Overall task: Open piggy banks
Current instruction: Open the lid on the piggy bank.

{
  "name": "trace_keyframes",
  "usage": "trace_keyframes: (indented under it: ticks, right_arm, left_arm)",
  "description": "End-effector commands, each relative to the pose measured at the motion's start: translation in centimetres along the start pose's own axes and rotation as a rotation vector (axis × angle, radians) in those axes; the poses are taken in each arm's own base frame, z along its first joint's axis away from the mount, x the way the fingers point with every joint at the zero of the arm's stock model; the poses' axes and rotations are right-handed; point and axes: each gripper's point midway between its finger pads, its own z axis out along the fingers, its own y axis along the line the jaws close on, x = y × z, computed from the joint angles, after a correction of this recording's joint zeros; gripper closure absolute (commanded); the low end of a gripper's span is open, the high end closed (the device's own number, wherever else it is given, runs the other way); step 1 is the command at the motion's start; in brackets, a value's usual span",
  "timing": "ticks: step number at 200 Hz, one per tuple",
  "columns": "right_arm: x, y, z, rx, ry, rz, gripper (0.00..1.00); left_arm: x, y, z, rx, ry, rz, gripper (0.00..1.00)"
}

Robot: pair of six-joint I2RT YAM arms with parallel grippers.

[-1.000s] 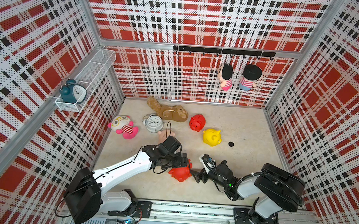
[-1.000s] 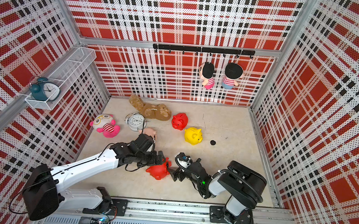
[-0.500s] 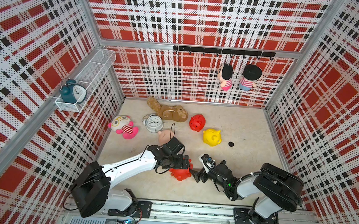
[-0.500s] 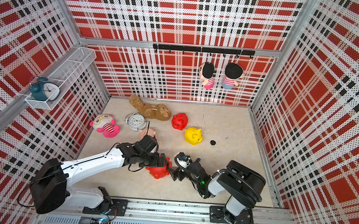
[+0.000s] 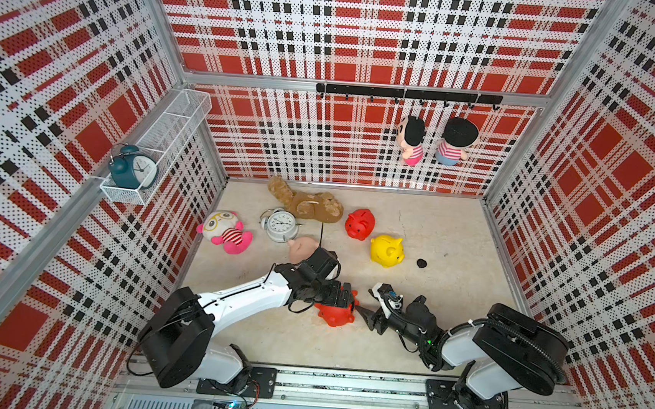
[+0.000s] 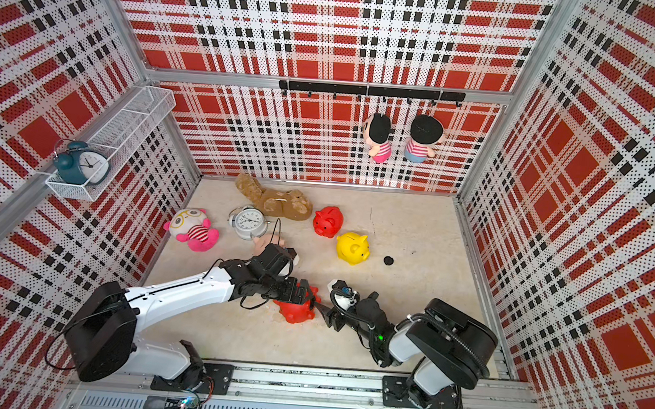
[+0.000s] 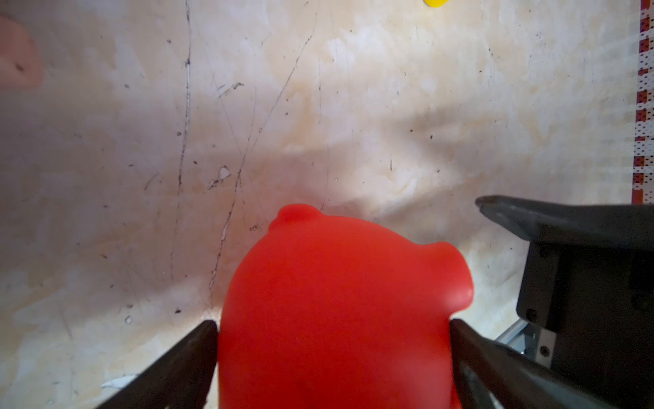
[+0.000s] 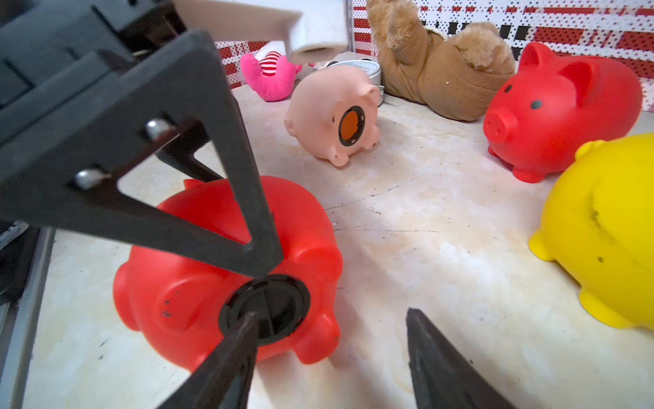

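**While the near red pig's plug sits in place, only one bank reads as open**

Near red piggy bank [image 8: 177, 279] lies on its side between the left gripper's [image 7: 331, 322] jaws, belly turned to the right gripper [image 8: 329, 313]. Left jaws are spread wide astride it, a finger touching each flank. The bank has moved along with them, so I read them as clamped. Right jaws are apart with nothing between them: one fingertip [image 8: 247, 325] at the rim of the black belly plug [image 8: 279, 301], the other over bare floor [image 5: 455, 231]. Plug is seated, so this bank is not opened yet. One left finger crosses the belly just above the plug. That leaves tight room for the right jaws and is likely the only thing in the way.

Beyond the right jaws, the pale pink piggy bank [image 8: 318, 106] lies on its side. Its belly hole shows orange inside a black ring, so I judge it open. Off the free right finger's side the yellow piggy bank [image 5: 386, 251] stands upright, belly hidden, cannot tell. A loose black plug [image 5: 421, 263] lies just past it, apart from every pig. Farther out the far red piggy bank [image 5: 360, 224] is upright, belly hidden too. Tally as judged: one open, one in hand, two unknown.

Farthest from both jaws are the silver alarm clock [image 5: 281, 225], brown plush [image 5: 310, 204] and pink-limbed plush [image 5: 225, 232]. None sits between jaws and plug.
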Motion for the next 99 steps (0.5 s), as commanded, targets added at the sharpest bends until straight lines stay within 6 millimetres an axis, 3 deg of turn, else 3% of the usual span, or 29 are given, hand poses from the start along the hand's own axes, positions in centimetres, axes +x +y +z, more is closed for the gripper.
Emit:
trace_keyframes:
  ticks: [1,46,99]
  right_arm:
    - [-0.6,0.4,0.3,-0.032,-0.030,-0.009,0.33]
    - [-0.8,1.2,0.9,-0.079,-0.056,0.015,0.36]
    - [-0.8,1.2,2.5,-0.079,-0.045,-0.006,0.46]
  left_arm:
    - [4.3,3.7,1.7,-0.134,0.166,0.013,0.01]
    - [3.9,3.6,1.7,-0.134,0.155,0.025,0.01]
    - [3.9,3.3,1.7,-0.118,0.148,0.039,0.01]
